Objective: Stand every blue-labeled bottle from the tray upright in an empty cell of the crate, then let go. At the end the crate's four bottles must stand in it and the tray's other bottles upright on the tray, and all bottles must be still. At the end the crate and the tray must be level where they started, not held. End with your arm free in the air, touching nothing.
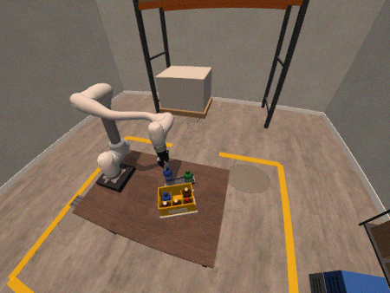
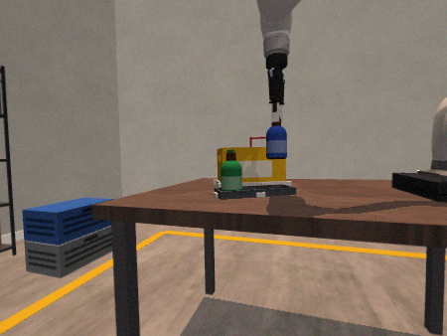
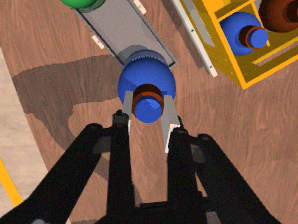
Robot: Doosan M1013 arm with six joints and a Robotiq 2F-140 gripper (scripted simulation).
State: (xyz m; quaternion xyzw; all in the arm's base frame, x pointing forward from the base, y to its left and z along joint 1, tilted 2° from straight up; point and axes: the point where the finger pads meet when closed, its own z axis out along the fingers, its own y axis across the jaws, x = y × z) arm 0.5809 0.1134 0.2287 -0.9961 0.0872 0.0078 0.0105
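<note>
"Grey walls [image 1: 243, 56] [image 2: 189, 75] behind, then, and beneath everything a brown wooden surface [image 1: 139, 217] [image 2: 338, 201] [image 3: 225, 145]. What about the fingers [image 1: 165, 164] [image 2: 276, 117]?"

"Closed on the brown neck of a blue bottle [image 1: 168, 174] [image 2: 276, 141] [image 3: 137, 75], just under the blue cap. Hanging upright in the air, well off the surface."

"And around it?"

"In the wrist view, see a grey tray [image 1: 177, 181] [image 2: 278, 191] [image 3: 120, 30] running off towards eleven o'clock, with a green bottle [image 1: 188, 176] [image 2: 231, 176] [image 3: 82, 2] on it. From above, look for that green one at three o'clock from the blue. Standing upright on the tray."

"Where to find the crate?"

"Yellow crate [image 1: 163, 211] [image 2: 225, 151] [image 3: 227, 55], near one to two o'clock in the wrist view, just beside the tray. From above, between five and six o'clock from the held bottle."

"Holding what?"

"Five bottles. At its ten o'clock, another blue one [image 1: 165, 196] [image 3: 237, 32]; at its two, a brown one [image 1: 186, 192] [image 3: 277, 14]. Three more along the six o'clock side, the right-hand one red-capped. At twelve, a cell with yellow floor showing."

"Farther out?"

"From above, at nine o'clock from the held bottle, the arm's black base plate [image 1: 120, 188] [image 2: 412, 186]. Towards twelve, a big pale box [image 1: 184, 88]. Far off at four, a blue bin [image 1: 360, 282] [image 2: 65, 209]."
</note>
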